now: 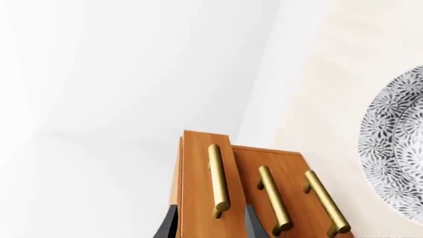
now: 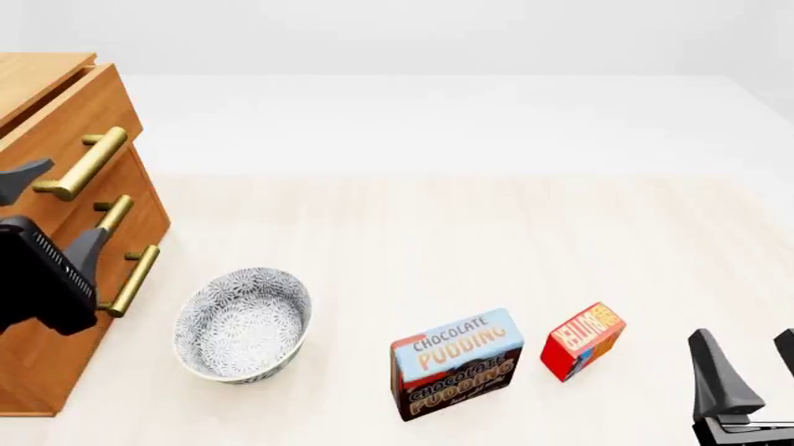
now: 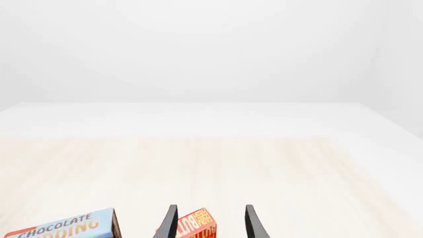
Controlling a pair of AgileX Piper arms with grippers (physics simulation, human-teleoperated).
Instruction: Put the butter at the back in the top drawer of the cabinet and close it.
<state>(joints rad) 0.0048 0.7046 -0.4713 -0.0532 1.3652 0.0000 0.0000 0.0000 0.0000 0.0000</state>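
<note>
Two open grippers: the left gripper [image 2: 37,209] straddles the top drawer [image 1: 201,183] handle [image 2: 82,163] unclamped, the right gripper [image 2: 750,372] hangs spread beside the butter [image 2: 583,339] at near right. Closing off-centre could slip off the bar (drawer barely ajar), or the butter could topple.

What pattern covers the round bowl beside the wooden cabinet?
The round patterned bowl shows a dense grey-and-white floral print, clearest in the left wrist view.

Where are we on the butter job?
Top drawer looks pulled slightly out, left end effector open astride its handle. Butter sits on the table; right end effector open near it. Left: open fully, grasp, load, close.
</note>
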